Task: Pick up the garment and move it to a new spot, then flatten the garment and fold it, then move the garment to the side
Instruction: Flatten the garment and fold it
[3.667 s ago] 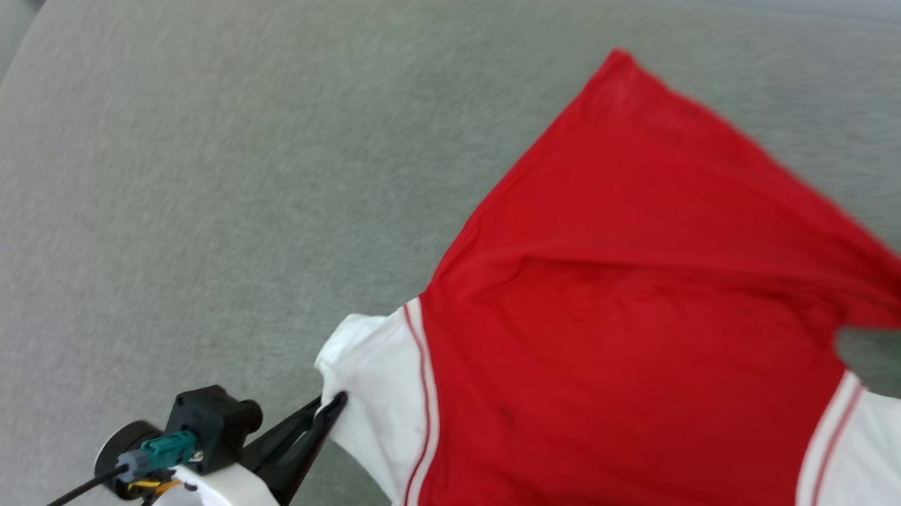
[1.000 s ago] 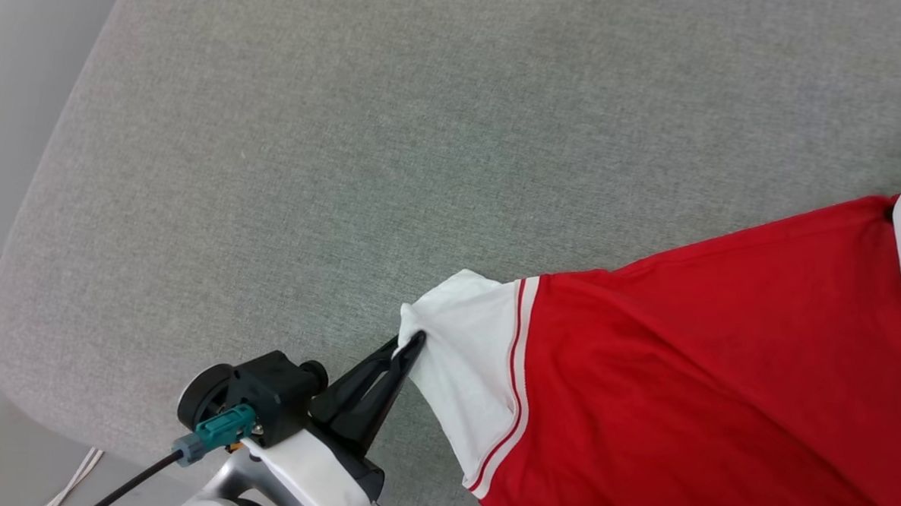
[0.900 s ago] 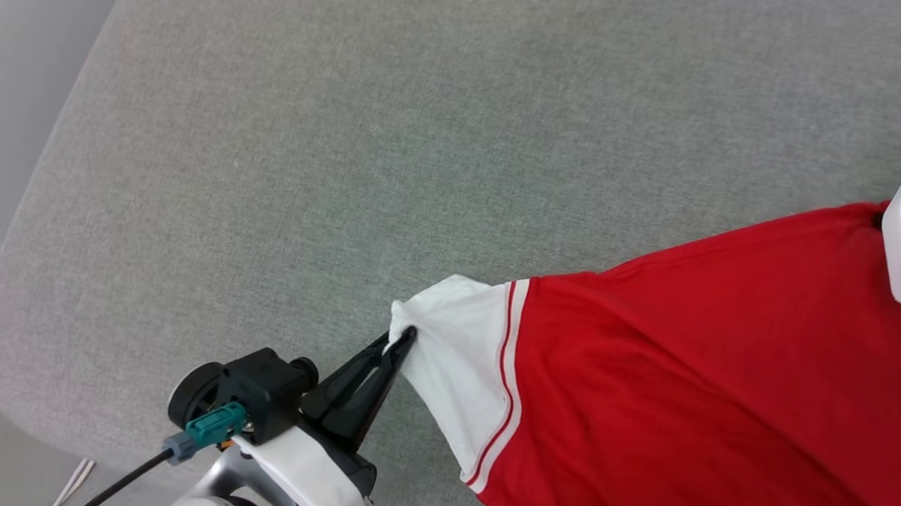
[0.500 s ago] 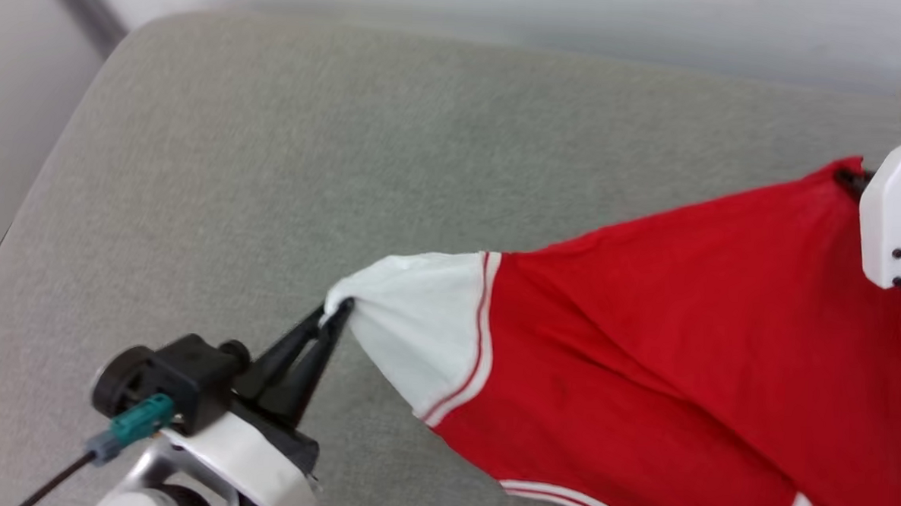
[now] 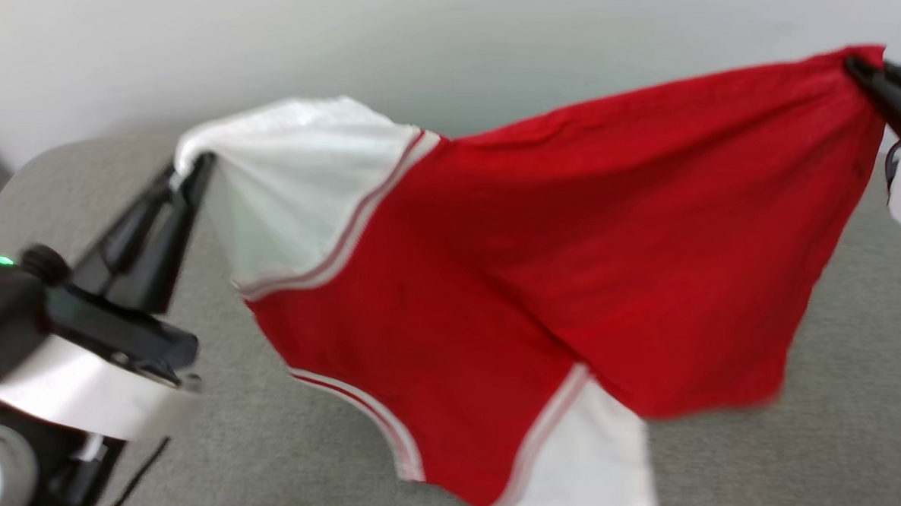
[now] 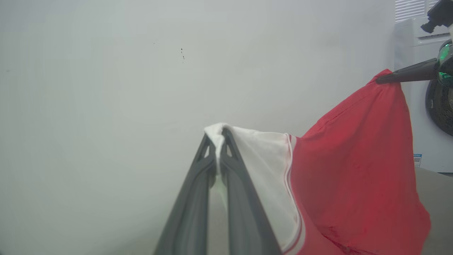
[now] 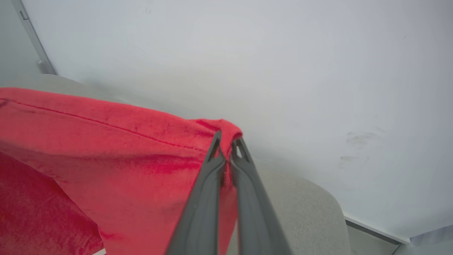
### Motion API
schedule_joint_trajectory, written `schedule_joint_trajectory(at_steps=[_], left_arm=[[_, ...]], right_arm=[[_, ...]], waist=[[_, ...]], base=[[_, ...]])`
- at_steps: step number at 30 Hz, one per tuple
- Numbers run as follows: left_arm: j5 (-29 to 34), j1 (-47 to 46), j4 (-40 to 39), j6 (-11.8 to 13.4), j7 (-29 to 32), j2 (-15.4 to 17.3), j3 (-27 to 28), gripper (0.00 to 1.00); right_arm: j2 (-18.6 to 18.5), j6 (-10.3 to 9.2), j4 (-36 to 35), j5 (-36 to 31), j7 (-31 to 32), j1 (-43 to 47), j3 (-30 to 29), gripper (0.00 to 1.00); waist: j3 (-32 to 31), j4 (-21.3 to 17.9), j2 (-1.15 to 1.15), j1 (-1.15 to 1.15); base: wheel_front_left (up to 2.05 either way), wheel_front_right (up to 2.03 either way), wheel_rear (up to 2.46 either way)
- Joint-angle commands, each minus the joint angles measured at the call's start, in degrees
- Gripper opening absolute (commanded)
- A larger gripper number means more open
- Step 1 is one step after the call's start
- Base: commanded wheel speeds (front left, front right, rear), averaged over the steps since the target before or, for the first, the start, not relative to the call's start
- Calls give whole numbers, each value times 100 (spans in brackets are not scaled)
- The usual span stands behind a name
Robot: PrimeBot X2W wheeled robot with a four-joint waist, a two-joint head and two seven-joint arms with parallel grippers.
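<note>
Head view: left hand (image 5: pixel 190 164) pinches white sleeve (image 5: pixel 302 178); right hand (image 5: pixel 854 64) pinches red corner (image 7: pixel 230 129)
Purpose: red T-shirt (image 5: pixel 572 251) hangs stretched between both hands, ready for carrying

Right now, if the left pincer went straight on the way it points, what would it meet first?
The left pincer grips the white sleeve of the garment. Beyond that, the way looks free up to the pale wall; depth is unclear.

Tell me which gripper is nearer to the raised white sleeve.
Left. The left gripper is shut on the edge of that white sleeve; the right gripper pinches a red corner of the garment, across the stretched cloth from it.
</note>
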Motion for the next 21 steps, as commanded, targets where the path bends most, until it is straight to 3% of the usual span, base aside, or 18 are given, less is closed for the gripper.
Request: schedule_joint_trajectory(at_steps=[1, 11, 21], left_arm=[[-13, -94, -51, 30, -19, 27, 66, 0], [-22, -884, -301, 257, -151, 153, 799, 0], [-52, -1785, -442, 398, -67, 314, 1275, 0]], right_arm=[[-12, -2, -60, 15, -45, -82, -46, 0], [210, -3, -1124, -93, -166, 20, -576, 0], [483, -3, -2110, -317, 51, 170, -1139, 0]], waist=[[-175, -207, 0, 0], [-255, -708, 0, 0], [41, -938, 0, 0]], base=[[0, 0, 0], [0, 0, 0], [0, 0, 0]])
